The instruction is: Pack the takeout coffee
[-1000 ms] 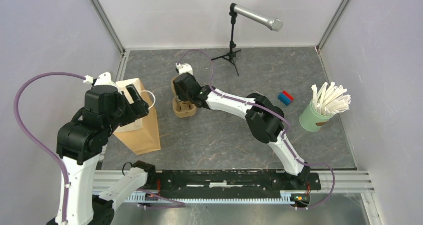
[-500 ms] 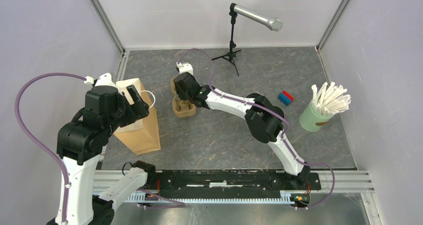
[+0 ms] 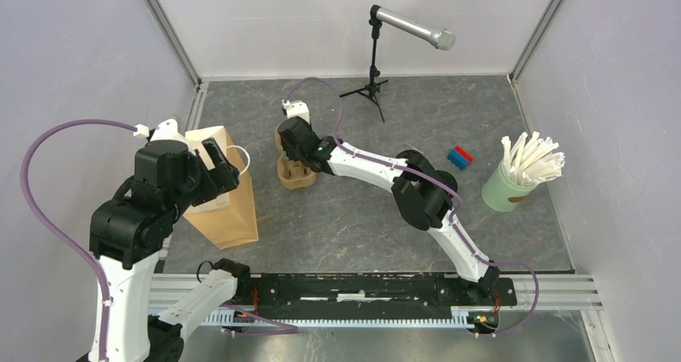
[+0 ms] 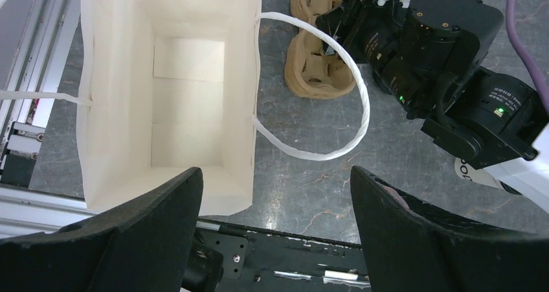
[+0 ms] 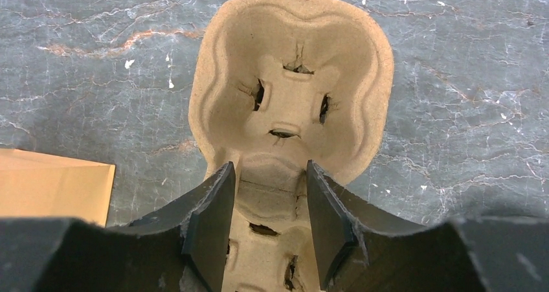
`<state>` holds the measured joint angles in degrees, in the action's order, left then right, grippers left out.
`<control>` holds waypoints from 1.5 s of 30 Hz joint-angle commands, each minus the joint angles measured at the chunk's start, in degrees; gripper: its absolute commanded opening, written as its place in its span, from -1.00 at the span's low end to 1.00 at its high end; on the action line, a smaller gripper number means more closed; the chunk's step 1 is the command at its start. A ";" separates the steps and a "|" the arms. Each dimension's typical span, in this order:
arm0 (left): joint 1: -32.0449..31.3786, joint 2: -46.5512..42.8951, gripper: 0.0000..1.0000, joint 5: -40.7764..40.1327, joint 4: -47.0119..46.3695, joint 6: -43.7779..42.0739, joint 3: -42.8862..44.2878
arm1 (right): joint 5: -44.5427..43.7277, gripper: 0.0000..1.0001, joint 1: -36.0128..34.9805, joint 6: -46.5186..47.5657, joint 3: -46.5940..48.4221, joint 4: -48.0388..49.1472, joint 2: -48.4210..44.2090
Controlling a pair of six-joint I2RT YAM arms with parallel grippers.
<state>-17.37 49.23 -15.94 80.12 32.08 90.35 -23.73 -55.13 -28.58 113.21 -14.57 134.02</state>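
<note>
Right wrist: right gripper (image 5: 269, 169) half-closed, pinching cup carrier (image 5: 291, 65) centre ridge; narrow hold, thin cardboard may tear or tilt when lifted.

The table (image 3: 361, 217) was grey with pale marble veins, the cup carrier (image 5: 291, 78) brown, the paper bag (image 3: 233, 217) tan outside, white inside.

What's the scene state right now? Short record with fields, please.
left gripper: open, over the paper bag's mouth
right gripper: fingers either side of the cup carrier's middle ridge, apparently closed on it
paper bag: upright, open, empty
cup carrier: on the table, visible wells empty
coffee cups: partly hidden by the right arm
other: green cup of straws, red-and-blue block, microphone
</note>
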 commanded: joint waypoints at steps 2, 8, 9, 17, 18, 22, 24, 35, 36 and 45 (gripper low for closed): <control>0.23 -1.22 0.80 0.89 -0.55 -0.19 -0.35 | -2.01 0.02 -0.73 -0.75 1.68 0.68 0.89; 0.20 -1.42 0.80 0.74 -0.19 -0.46 -0.25 | -1.98 -0.07 -0.81 -0.60 1.64 0.98 1.07; 0.18 -1.47 0.80 0.74 -0.20 -0.39 -0.10 | -2.02 -0.09 -0.84 -0.49 1.68 1.03 1.12; 0.23 -1.35 0.80 0.55 -0.14 -0.55 0.23 | -2.82 -0.05 -1.01 -0.24 2.54 0.67 2.10; 0.23 -1.41 0.80 0.63 -0.19 -0.54 0.21 | -3.11 -0.05 -1.09 -0.10 2.62 0.57 2.12; 0.23 -1.49 0.80 0.67 -0.17 -0.78 0.23 | -4.11 0.03 -1.28 0.01 2.54 0.18 2.30; 0.23 -1.32 0.80 0.60 -0.15 -0.98 0.18 | -4.34 0.04 -1.36 -0.07 2.54 0.15 2.29; 0.23 -2.04 0.82 0.51 -0.18 -1.48 0.08 | -5.22 -0.24 -1.73 2.71 0.82 3.74 -0.46; 0.23 -2.12 0.82 0.52 -0.22 -1.41 0.16 | -5.23 -0.25 -1.73 2.96 0.43 4.37 -1.33; 0.23 -1.80 0.82 0.80 -0.91 -1.28 0.39 | -2.66 -0.27 -1.23 5.21 -1.93 11.20 -6.89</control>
<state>-17.37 47.46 -15.92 80.47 32.05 90.26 -27.49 -56.51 -24.93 110.96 -10.35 133.43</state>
